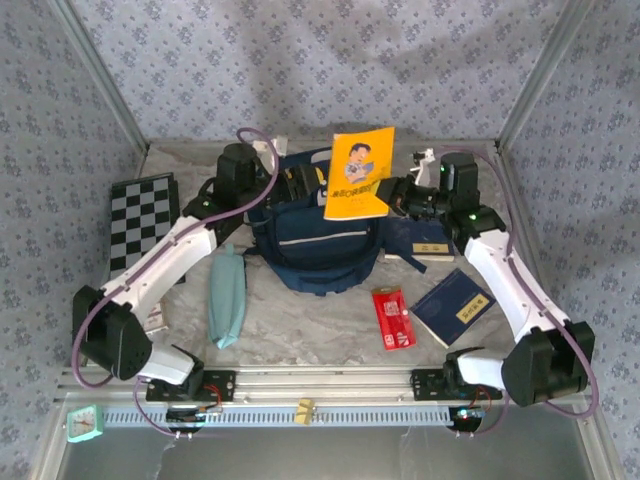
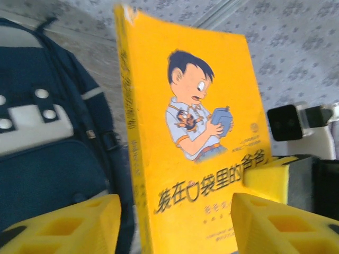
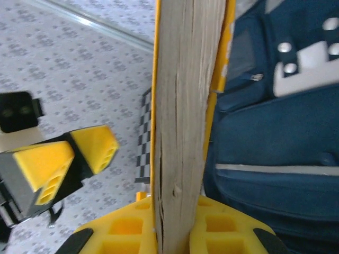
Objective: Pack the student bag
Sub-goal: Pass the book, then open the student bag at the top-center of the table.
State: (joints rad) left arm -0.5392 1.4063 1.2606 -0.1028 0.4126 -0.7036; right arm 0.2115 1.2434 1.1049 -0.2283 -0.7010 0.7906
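"Black-and-white squares at the far left: what is lying there?"

"A checkerboard (image 1: 143, 222), lying flat by the table's left edge. The left arm is stretching past it, and a teal pencil case (image 1: 227, 295) is lying on the table, touching the bag's left side."

"What is the left gripper doing?"

"The left gripper (image 2: 175, 210) is hovering at the bag's left shoulder. Its yellow fingers (image 2: 79, 222) are standing apart, gripping nothing. The student bag (image 1: 315, 250), navy with a white stripe, is sitting mid-table between both arms."

"And the bright thing above it?"

"A yellow book (image 1: 360, 172) with a cartoon boy on its cover is standing upright over the back of the bag. The right gripper (image 3: 177, 211) is holding it, with its fingers clamped on both covers near the bottom corner. Farther right, a red packet (image 1: 393, 318) is lying near the bag's front right corner, and a navy book (image 1: 453, 306) is lying flat just beyond the packet."
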